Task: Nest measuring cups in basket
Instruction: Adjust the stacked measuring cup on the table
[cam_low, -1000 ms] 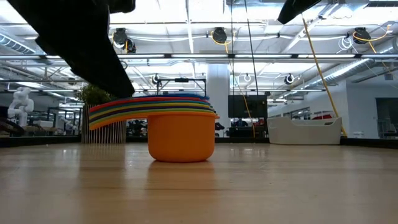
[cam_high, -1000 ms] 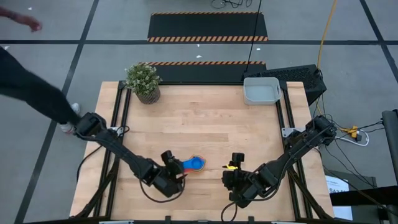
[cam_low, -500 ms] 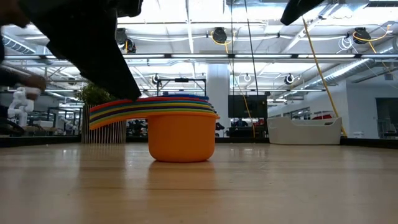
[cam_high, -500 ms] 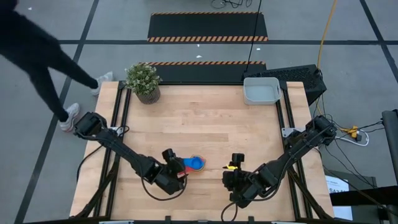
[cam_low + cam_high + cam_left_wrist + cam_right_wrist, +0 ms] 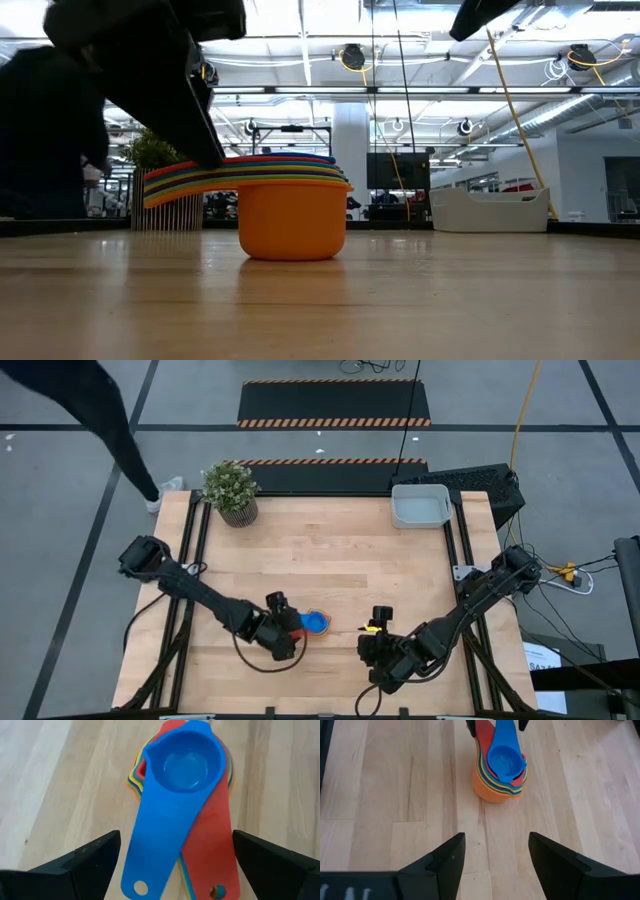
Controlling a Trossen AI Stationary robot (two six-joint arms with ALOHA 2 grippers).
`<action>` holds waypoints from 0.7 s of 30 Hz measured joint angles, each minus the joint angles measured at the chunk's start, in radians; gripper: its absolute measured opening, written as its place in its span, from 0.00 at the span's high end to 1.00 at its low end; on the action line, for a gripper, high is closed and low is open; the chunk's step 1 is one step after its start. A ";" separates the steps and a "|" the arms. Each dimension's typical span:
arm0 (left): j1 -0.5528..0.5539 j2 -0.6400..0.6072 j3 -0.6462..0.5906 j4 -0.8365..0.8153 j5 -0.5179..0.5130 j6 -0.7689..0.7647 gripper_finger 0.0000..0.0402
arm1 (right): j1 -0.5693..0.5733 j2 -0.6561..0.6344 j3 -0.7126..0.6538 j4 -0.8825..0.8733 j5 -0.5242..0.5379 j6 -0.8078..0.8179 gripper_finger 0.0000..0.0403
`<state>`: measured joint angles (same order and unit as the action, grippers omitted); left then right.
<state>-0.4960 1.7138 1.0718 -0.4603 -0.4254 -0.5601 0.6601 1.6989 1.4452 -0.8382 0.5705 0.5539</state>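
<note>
Several measuring cups stand nested in one stack [image 5: 316,623] [image 5: 292,215], the orange one at the bottom on the table and a blue one [image 5: 187,760] on top. Their handles fan out toward my left gripper [image 5: 291,628] [image 5: 176,834]. That gripper is open, with one finger on each side of the blue and red handles, apart from them. My right gripper [image 5: 380,623] [image 5: 496,837] is open and hovers to the table's right of the stack [image 5: 500,770]. The light-grey basket [image 5: 420,506] [image 5: 490,210] sits at the far right corner.
A potted plant [image 5: 230,488] stands at the table's far left corner. A person in dark clothes [image 5: 110,420] is on the floor beyond that corner. Bare wood lies between the stack and the basket.
My left gripper has moved a little toward the table's right, closing on the handles of the stack. The stack has stayed where it was. The person beyond the far left corner has walked along.
</note>
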 joint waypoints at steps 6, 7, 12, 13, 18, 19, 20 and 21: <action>0.066 0.000 0.000 0.038 0.114 0.038 0.05 | 0.000 0.000 0.000 0.000 0.000 0.002 0.48; 0.072 0.000 0.000 0.048 0.123 0.036 0.05 | 0.000 0.000 0.000 0.000 0.000 0.002 0.48; 0.082 0.000 0.000 0.057 0.150 0.039 0.04 | 0.000 0.000 0.000 -0.001 0.000 0.001 0.48; 0.082 0.000 0.000 0.057 0.159 0.039 0.04 | 0.000 0.000 0.000 -0.003 0.000 0.000 0.48; 0.077 0.000 0.000 0.058 0.192 0.023 0.04 | 0.000 0.000 0.000 -0.004 0.000 -0.013 0.48; 0.075 0.000 0.000 0.057 0.192 0.017 0.04 | 0.000 0.000 0.000 -0.004 0.000 -0.014 0.48; 0.071 0.000 0.000 0.057 0.192 0.010 0.04 | 0.000 0.000 0.000 -0.004 0.000 -0.016 0.48; 0.067 0.000 0.000 0.057 0.192 0.004 0.04 | 0.000 0.000 0.000 -0.004 0.000 -0.016 0.48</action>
<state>-0.4287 1.7142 1.0718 -0.4030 -0.2329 -0.5557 0.6601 1.6989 1.4452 -0.8417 0.5705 0.5377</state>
